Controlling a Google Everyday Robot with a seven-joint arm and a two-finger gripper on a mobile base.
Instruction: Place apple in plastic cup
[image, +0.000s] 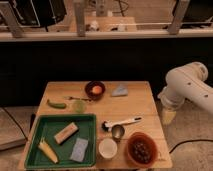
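The apple (96, 90) sits in the dark brown bowl (87, 89), upper centre; the gripper (168, 116) hangs right of the table (140, 102), wide or narrow I cannot tell.

apple (96, 90) 1 | bowls 2: dark brown bowl (95, 84), orange bowl (131, 142) | cups 3: green plastic cup (79, 105), metal cup (118, 131), white cup (107, 148) | green pepper (56, 104) 1 | green tray (60, 119) 1 | white-handled scoop (122, 122) 1 | grey cloth (120, 90) 1 | wooden table (140, 102) 1 | gripper (168, 116) 1, beside the table's right edge
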